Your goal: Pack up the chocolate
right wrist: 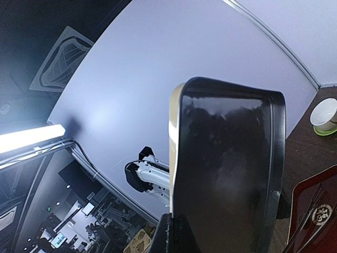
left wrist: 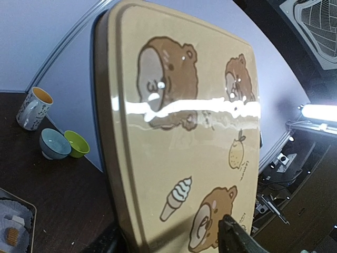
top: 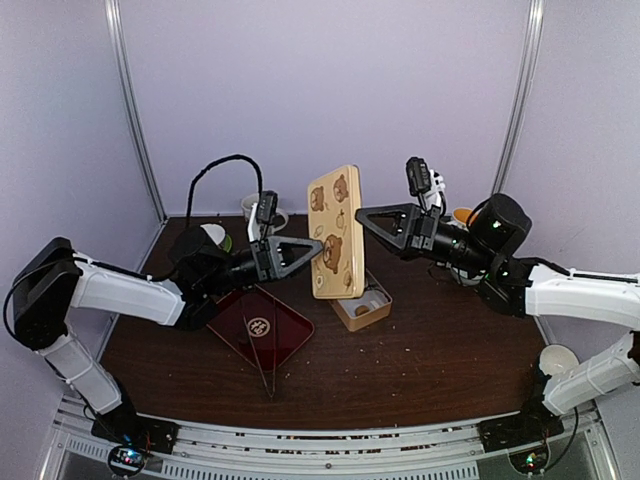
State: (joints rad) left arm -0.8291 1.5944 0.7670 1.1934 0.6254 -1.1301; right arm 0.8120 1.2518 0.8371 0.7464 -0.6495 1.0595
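Finding: the coming move turns on how the lid stands over the tin, and which arm carries it.

1. Tabletop (top: 430, 350): dark brown, with both arms reaching in over its middle.
2. Lid (top: 335, 232): a tan tin lid printed with bears, held clear of the tabletop. It stands upright with its long axis vertical and sits between the two arms.
3. Tin base (top: 350, 322): rests on the tabletop at the lid's lower right corner, mouth up and uncovered.
4. Right pincer (top: 360, 214): clamped on the lid's upper right edge. Its wrist view shows the lid's dark inner face rising out of the closed fingers.
5. Left pincer (top: 318, 245): at the lid's left edge, one finger on each face. Whether the pads have made contact cannot be told.
6. Chocolate (top: 361, 310): small pale and brown pieces lying inside the tin base, below both pincers and lower right of the left one.

Judgement: the lid must turn from upright to flat before it can seat. The tin lies about level between the arms, slightly nearer the right.
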